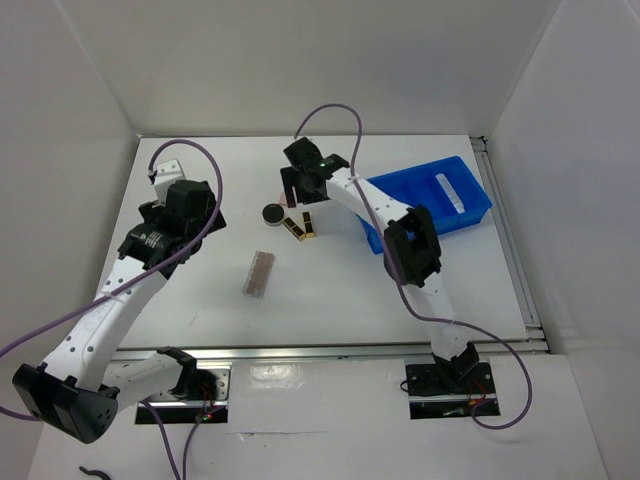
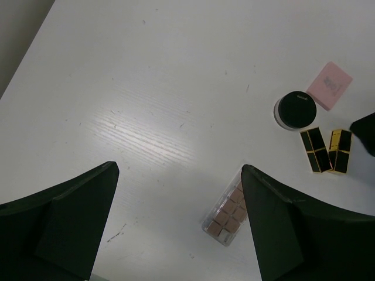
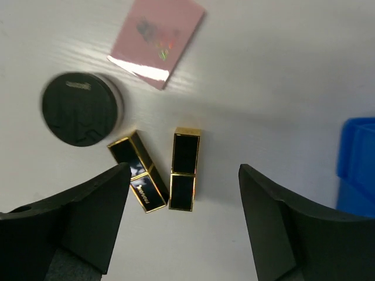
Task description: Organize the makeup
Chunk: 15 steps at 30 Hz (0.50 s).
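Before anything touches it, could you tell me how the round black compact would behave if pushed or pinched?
The round black compact lies flat on the table, wider than tall, so a push should slide it, not tip or roll. Its curved rim offers little contact, so a pinch might slip or spin it. It looks like rigid plastic, likely stiff.
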Tool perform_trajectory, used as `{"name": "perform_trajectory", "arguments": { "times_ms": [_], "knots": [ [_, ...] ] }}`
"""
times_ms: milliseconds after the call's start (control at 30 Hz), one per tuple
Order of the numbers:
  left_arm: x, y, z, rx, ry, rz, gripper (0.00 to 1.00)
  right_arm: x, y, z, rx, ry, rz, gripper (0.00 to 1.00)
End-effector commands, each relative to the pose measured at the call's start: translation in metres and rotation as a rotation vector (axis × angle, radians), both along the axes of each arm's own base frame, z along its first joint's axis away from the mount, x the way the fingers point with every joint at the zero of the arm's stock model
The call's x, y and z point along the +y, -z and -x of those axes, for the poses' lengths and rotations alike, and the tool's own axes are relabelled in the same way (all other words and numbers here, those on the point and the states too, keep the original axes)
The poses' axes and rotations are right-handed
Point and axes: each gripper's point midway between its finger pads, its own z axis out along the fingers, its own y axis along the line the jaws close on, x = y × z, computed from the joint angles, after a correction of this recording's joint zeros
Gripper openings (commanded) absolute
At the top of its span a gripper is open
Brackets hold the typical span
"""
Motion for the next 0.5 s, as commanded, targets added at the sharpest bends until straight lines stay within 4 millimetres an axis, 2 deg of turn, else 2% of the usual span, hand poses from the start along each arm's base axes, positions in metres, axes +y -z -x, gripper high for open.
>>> {"name": "perform_trajectory", "arguments": {
  "times_ms": [0,100,167,200,233,400,467],
  "knots": [
    [0.002,-0.005,-0.005,-0.031,-0.011,-0.003,1.00,-0.004,0.019,0.013,0.117,0.041,0.005,0.82],
    [0.004,-0.005,-0.004,-0.029,-0.012,-0.017,1.00,-0.004,0.037,0.015,0.145,0.067,0.005,0.82],
    [0.004,-0.005,-0.004,-0.029,-0.012,-0.017,1.00,-0.001,0.040,0.014,0.147,0.068,-0.011,0.79],
    [0.004,-0.005,-0.004,-0.029,-0.012,-0.017,1.00,-0.003,0.051,0.017,0.165,0.069,0.004,0.78],
    [0.004,-0.005,-0.004,-0.029,-0.012,-0.017,1.00,-0.004,0.060,0.020,0.184,0.078,0.013,0.74],
    [0.004,-0.005,-0.004,-0.029,-0.012,-0.017,1.00,-0.006,0.080,0.028,0.219,0.078,0.016,0.58],
    [0.004,-0.005,-0.004,-0.029,-0.012,-0.017,1.00,-0.005,0.083,0.029,0.225,0.072,0.009,0.56]
  ]
}}
